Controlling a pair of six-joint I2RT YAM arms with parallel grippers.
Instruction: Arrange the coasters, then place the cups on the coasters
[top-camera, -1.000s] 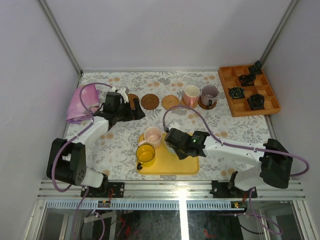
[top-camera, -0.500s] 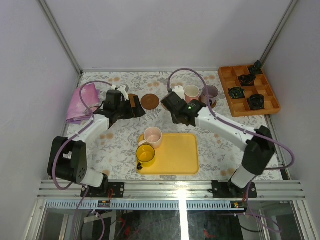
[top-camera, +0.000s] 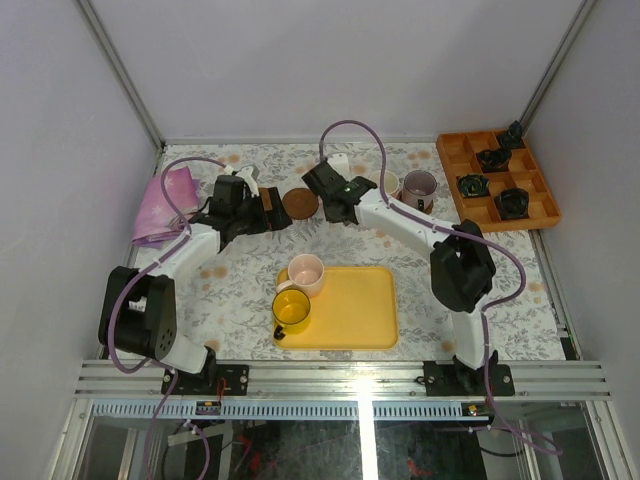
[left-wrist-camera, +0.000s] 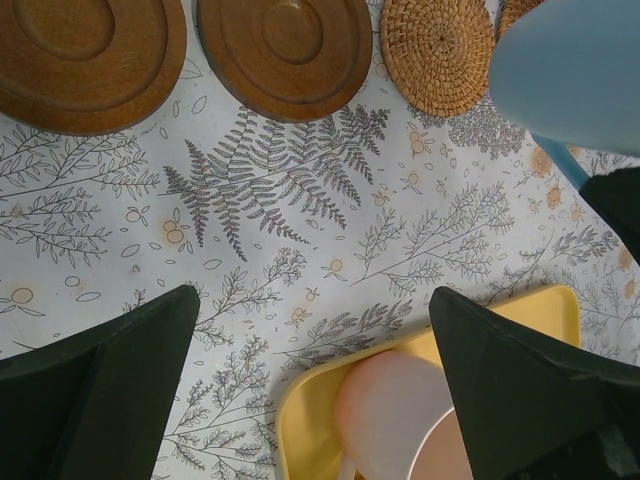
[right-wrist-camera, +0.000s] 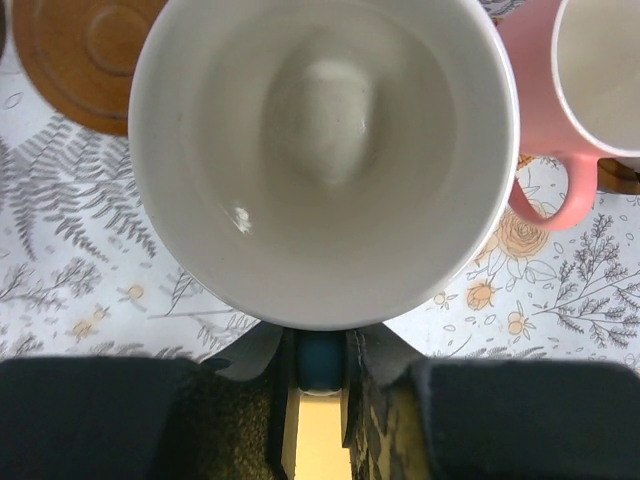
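Observation:
My right gripper (right-wrist-camera: 322, 350) is shut on the blue handle of the light blue cup (right-wrist-camera: 320, 150), whose pale inside fills the right wrist view. From the left wrist the same cup (left-wrist-camera: 570, 70) hangs beside a woven coaster (left-wrist-camera: 437, 50), right of two brown wooden coasters (left-wrist-camera: 85, 55) (left-wrist-camera: 285, 50). From above, that right gripper (top-camera: 335, 203) is in the back row beside a wooden coaster (top-camera: 299, 203). The salmon pink cup (right-wrist-camera: 590, 80) and mauve cup (top-camera: 419, 186) stand to its right. My left gripper (left-wrist-camera: 312, 300) is open over bare cloth. The pale pink cup (top-camera: 305, 271) and yellow cup (top-camera: 291, 309) stand on the tray.
The yellow tray (top-camera: 360, 310) lies at the near middle. An orange compartment box (top-camera: 535, 215) with black gadgets stands at the back right. A pink cloth (top-camera: 165, 205) lies at the back left. The left arm reaches toward the left end of the coaster row.
My right arm has swung from the yellow tray up to the back row, carrying the light blue cup. The left gripper has barely shifted.

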